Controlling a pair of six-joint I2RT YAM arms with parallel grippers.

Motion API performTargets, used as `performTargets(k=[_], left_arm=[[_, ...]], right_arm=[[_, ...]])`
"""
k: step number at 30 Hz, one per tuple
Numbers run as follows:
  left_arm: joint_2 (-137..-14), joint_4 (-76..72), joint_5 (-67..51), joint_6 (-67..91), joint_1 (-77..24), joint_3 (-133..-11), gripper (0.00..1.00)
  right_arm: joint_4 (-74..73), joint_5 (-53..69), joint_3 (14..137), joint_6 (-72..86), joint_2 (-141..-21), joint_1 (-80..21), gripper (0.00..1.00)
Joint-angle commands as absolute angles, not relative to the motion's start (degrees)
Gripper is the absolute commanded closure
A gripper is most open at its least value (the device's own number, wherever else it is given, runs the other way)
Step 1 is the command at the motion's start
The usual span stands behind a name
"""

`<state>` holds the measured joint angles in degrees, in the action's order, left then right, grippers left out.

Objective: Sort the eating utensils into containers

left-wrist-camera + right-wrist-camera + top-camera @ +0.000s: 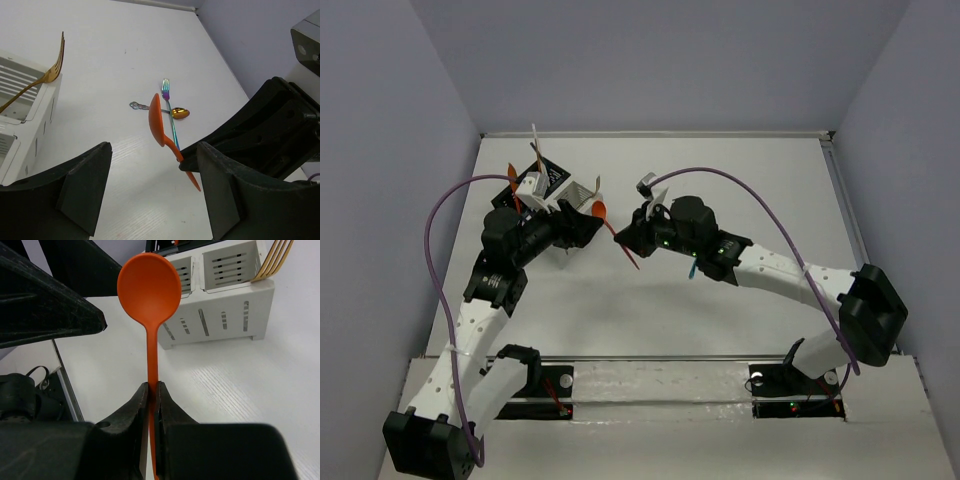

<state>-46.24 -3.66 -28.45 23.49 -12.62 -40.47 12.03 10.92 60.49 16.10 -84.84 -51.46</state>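
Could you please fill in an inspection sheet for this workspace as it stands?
Surface: white table, no spills seen.
Job's things: orange spoon gripped by its handle; gold fork standing in the white caddy; black caddy beside it; iridescent fork and gold spoon lying crossed on the table.
Clutter: nothing seen.
Grippers: right gripper shut on the orange spoon; left gripper open, empty.
Cables: purple cables arching over both arms.
Surroundings: grey walls on three sides.
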Motion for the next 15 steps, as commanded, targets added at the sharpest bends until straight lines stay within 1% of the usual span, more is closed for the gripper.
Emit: performTargets(k=[1,4,8,13,15], left_arm=[[-46.1,-6.8,-29.4,23.8,-12.2,-40.6,0.22],[-46.3,-6.9,-29.5,23.9,-12.2,-40.6,0.24],[-46.3,-7.0,-29.2,24.1,-12.2,-40.8,0.31],[-46.1,-7.6,-28.9,24.8,-11.7,-40.8,0.32],[-46.1,-7.9,-29.2,25.0,-11.7,-40.8,0.35]], right_arm=[[15.2,11.7,63.3,16.0,-84.0,-52.6,0.93],[15.6,12.1,63.2,16.3,-83.9,-53.1,0.93],[15.5,12.4,63.7,16.1,-83.7,-53.1,0.93],[14.9,13.0,64.4,15.6,-83.2,-54.1,0.93],[14.9,13.0,64.4,15.6,-83.2,-54.1,0.93]])
